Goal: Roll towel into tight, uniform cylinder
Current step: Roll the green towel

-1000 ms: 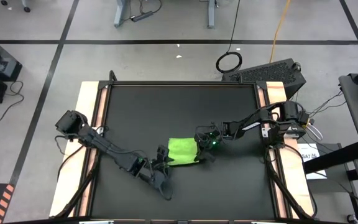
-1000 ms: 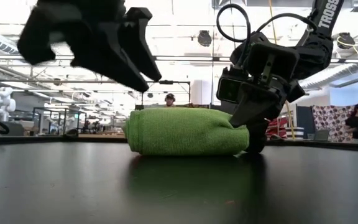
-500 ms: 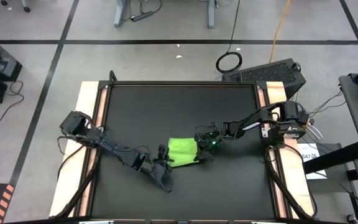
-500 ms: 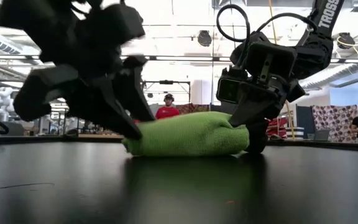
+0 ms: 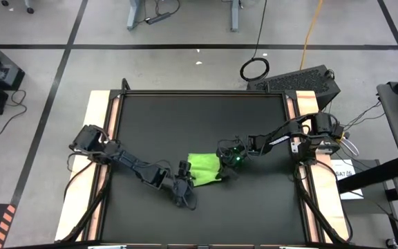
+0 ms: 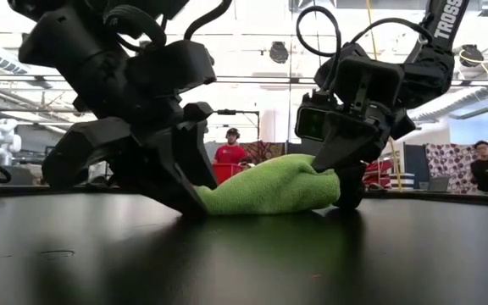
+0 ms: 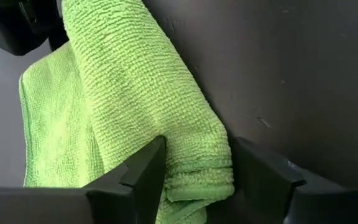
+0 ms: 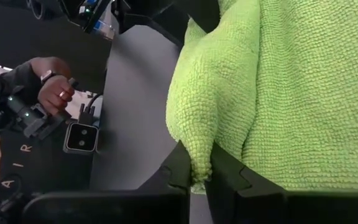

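Towel (image 5: 204, 168) is seen near mid-table on the black mat (image 5: 199, 117), already folded into a thick, partly rolled bundle; one layer lies loose beside the roll, so a tight uniform cylinder is judged not yet reached. Right gripper (image 8: 194, 174) is pinched narrow on a towel edge. Left gripper (image 7: 197, 180) is set wide, its fingers straddling the roll's end; a firm grip cannot be confirmed. The towel's near end is hidden by the left arm in the low view. The white tag is not made out.
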`<move>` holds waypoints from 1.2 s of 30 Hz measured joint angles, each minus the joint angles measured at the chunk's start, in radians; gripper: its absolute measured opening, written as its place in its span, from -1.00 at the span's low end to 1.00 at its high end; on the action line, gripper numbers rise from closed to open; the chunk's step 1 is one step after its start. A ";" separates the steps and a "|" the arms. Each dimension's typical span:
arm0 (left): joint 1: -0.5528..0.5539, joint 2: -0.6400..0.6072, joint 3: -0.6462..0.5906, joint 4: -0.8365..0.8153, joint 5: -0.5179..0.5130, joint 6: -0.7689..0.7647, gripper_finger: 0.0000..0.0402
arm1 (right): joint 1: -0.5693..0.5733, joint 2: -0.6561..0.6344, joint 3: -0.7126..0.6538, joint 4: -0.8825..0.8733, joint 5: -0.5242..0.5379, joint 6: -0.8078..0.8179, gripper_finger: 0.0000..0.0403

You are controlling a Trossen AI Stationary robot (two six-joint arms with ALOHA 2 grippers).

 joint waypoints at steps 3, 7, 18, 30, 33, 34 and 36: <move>0.008 0.002 0.000 -0.001 -0.005 0.001 -0.20 | 0.000 -0.012 -0.003 0.013 -0.016 -0.014 -0.87; 0.022 0.004 -0.001 -0.006 -0.003 0.007 -0.58 | 0.005 -0.064 -0.006 -0.012 -0.033 -0.045 -0.71; 0.053 0.004 -0.003 0.008 0.093 0.031 -0.91 | 0.043 -0.372 -0.004 -0.405 0.024 -0.239 0.05; 0.196 0.005 -0.004 0.082 0.506 -0.076 -0.91 | 0.375 -0.517 -0.002 -0.429 0.559 -0.526 0.09; 0.232 0.007 -0.005 0.097 0.586 -0.120 -0.91 | 0.448 -0.492 -0.002 -0.447 0.714 -0.588 0.08; 0.245 0.008 -0.005 0.106 0.616 -0.133 -0.91 | 0.467 -0.480 -0.002 -0.455 0.770 -0.605 0.08; 0.268 0.009 -0.006 0.117 0.666 -0.164 -0.91 | 0.496 -0.456 -0.002 -0.459 0.861 -0.634 0.08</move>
